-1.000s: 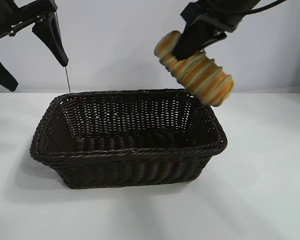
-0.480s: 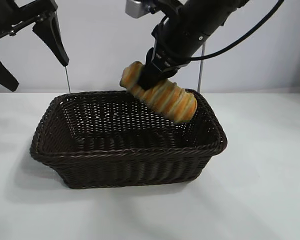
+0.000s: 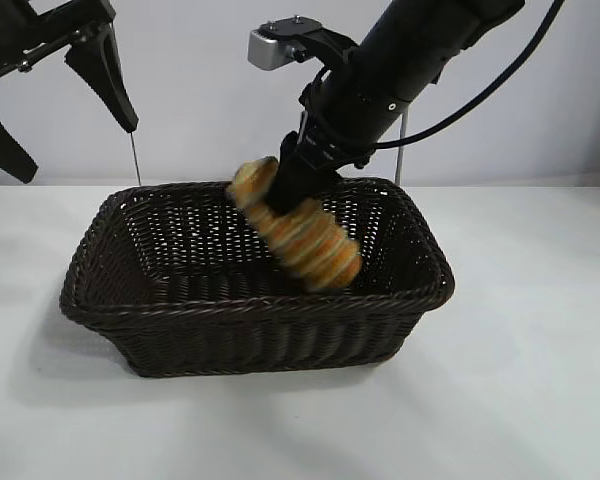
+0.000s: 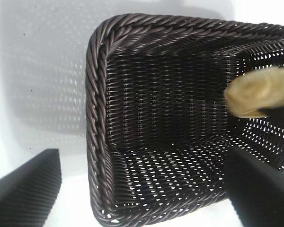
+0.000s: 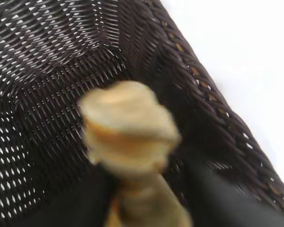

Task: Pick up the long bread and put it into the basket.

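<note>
The long bread [image 3: 305, 240], tan with orange-brown stripes, is tilted, its lower end down inside the dark brown wicker basket [image 3: 250, 305]. My right gripper [image 3: 292, 188] is shut on the bread's upper part, just above the basket's back right area. In the right wrist view the bread [image 5: 128, 125] sits between the dark fingers of the gripper [image 5: 142, 198], over the basket's inside. My left gripper [image 3: 78, 150] is open and empty, high above the basket's left end. The left wrist view shows its gripper [image 4: 142, 163], the basket [image 4: 97, 118] and the bread's end [image 4: 258, 92].
The basket stands mid-table on a white surface. A thin upright rod [image 3: 135, 160] stands behind its back left corner and another rod [image 3: 400, 140] behind its back right. White table [image 3: 520, 350] lies around the basket.
My right arm has carried the bread down and to the left, from above the basket's right rim to inside the basket. The left arm has not moved.
</note>
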Controlling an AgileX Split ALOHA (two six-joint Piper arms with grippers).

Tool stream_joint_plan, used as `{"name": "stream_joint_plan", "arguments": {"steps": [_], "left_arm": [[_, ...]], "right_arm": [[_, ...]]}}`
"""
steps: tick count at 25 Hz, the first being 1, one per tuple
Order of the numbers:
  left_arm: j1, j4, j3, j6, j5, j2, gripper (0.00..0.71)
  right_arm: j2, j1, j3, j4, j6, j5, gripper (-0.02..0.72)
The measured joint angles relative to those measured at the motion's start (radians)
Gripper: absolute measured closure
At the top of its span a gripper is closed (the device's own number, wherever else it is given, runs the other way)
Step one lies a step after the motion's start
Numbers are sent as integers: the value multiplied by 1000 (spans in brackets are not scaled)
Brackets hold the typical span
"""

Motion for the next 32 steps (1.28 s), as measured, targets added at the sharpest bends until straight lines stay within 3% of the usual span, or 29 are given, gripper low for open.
{"name": "stream_joint_plan", "arguments": {"steps": [6, 8, 12, 20, 32], "left_arm": [[0, 0, 0, 0, 0, 0, 41], [0, 0, 0, 0, 0, 0, 41], [0, 0, 0, 0, 0, 0, 41], [0, 0, 0, 1, 0, 0, 41], [0, 0, 0, 1, -1, 0, 41]], "right_arm": [[-64, 0, -32, -100, 354, 127, 16], [-87, -9, -35, -132, 510, 164, 12], [-141, -55, -38, -213, 698, 217, 10], [-167, -147, -41, -227, 743, 320, 9], [-167, -148, -41, -235, 764, 322, 9]]}}
